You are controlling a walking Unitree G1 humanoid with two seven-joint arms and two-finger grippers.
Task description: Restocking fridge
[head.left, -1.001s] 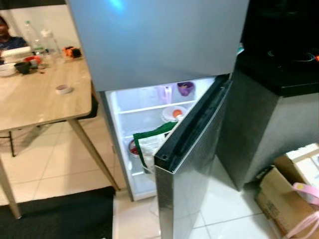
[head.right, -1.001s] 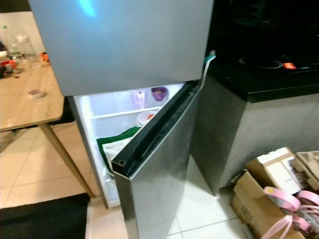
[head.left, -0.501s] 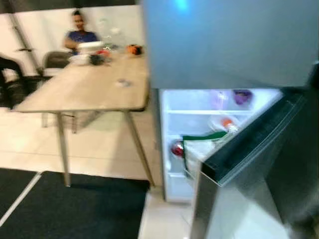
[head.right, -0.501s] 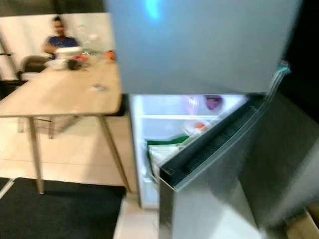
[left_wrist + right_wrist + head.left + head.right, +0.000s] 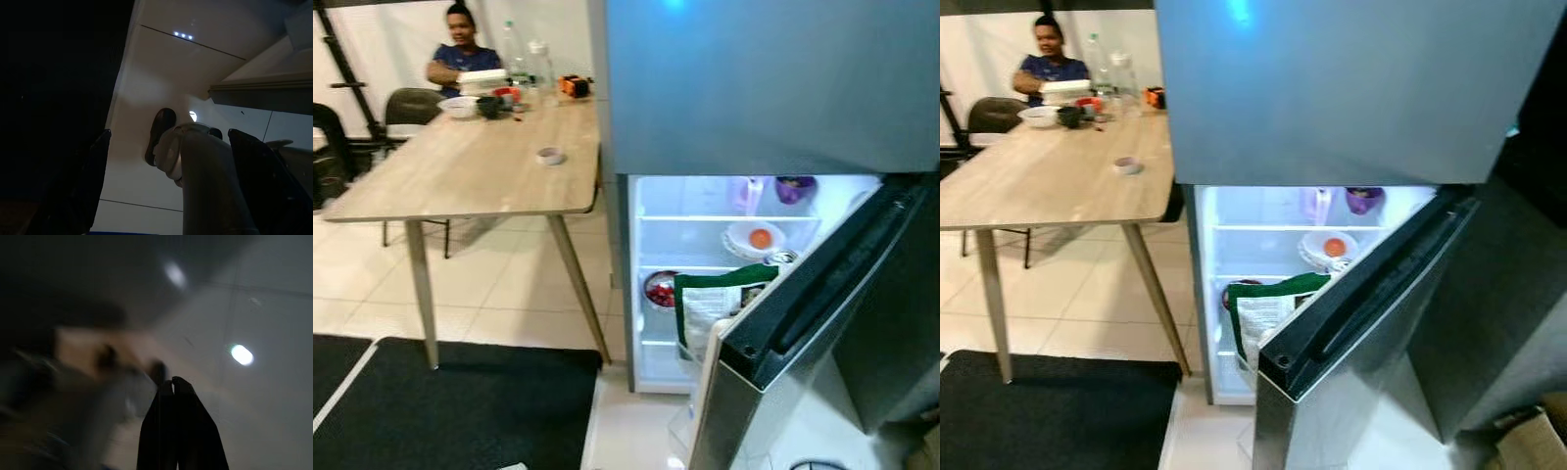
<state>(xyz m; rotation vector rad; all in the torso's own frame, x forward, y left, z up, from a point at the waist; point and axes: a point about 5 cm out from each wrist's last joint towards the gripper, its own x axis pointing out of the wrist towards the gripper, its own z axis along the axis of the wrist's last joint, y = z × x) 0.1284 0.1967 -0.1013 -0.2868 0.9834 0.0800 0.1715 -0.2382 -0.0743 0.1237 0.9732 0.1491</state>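
Fridge (image 5: 744, 88) with lower door (image 5: 803, 333) ajar and a green-topped bag (image 5: 710, 304) in its lit compartment. Left gripper (image 5: 168, 161) spread wide, right gripper (image 5: 172, 384) closed on nothing. Risk: the half-open door may block or snag an arm reaching inside.

Brushed grey metal fridge (image 5: 773, 88), wood-grain table (image 5: 480, 166), glossy tiled floor (image 5: 499, 294).

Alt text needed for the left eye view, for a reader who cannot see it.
A fridge stands with its lower door swung open, lit shelves showing a green-and-white bag, a bowl and a purple cup. Left of it, a person sits behind a wooden table.
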